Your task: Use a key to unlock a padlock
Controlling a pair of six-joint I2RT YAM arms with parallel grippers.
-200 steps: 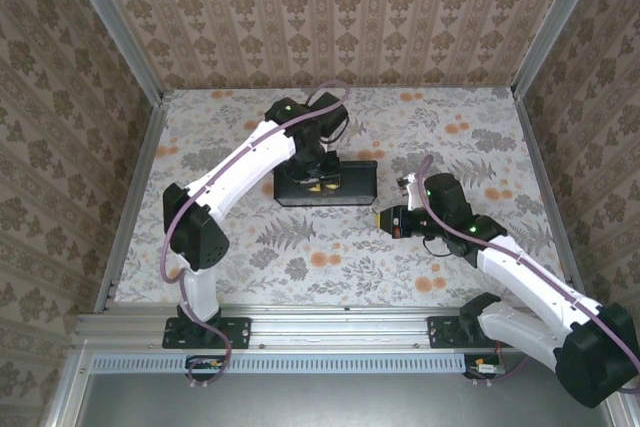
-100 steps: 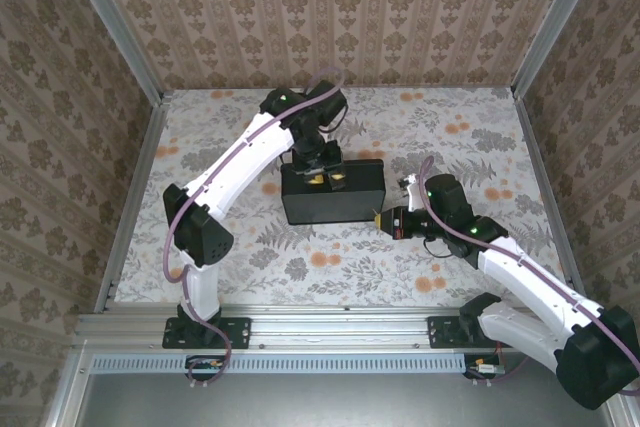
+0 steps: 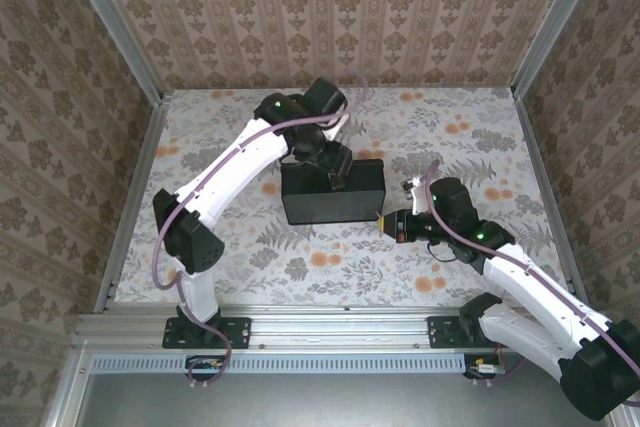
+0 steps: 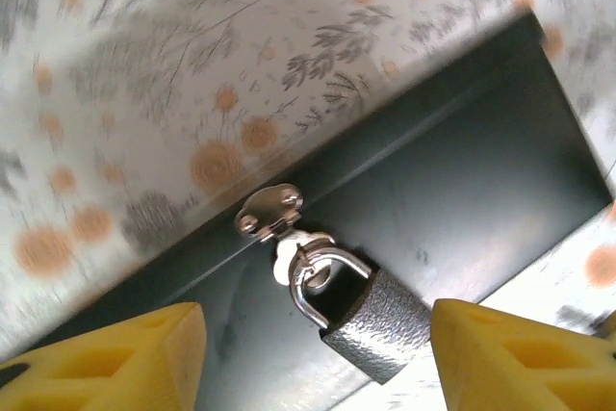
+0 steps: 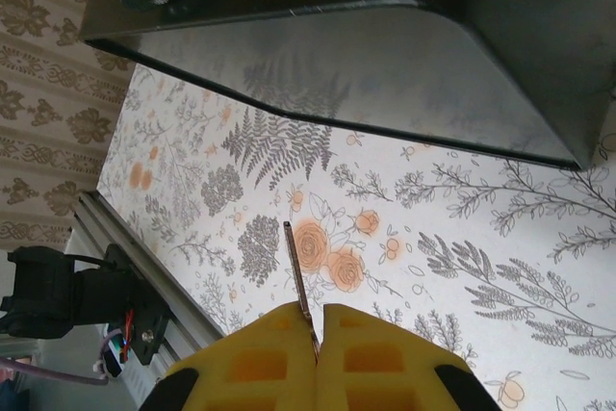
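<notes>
A grey textured padlock (image 4: 375,322) with a silver shackle hangs through the hasp (image 4: 269,211) of a dark metal box (image 3: 332,192). My left gripper (image 4: 318,358) is open just above it, the padlock body lying between its yellow fingertips (image 4: 115,358) without touching them. From above, that gripper (image 3: 333,169) sits over the box's far edge. My right gripper (image 5: 318,329) is shut on the thin silver key (image 5: 298,281), whose blade sticks out ahead of the pads. In the top view the right gripper (image 3: 383,220) is at the box's near right corner.
The box stands mid-table on a floral cloth (image 3: 330,257). Patterned walls close in the back and both sides. An aluminium rail (image 3: 330,325) runs along the near edge by the arm bases.
The box has gone from tipped on edge to lying flat. My left gripper has risen and turned over its far edge. The right gripper with the key stayed near the box's corner.
</notes>
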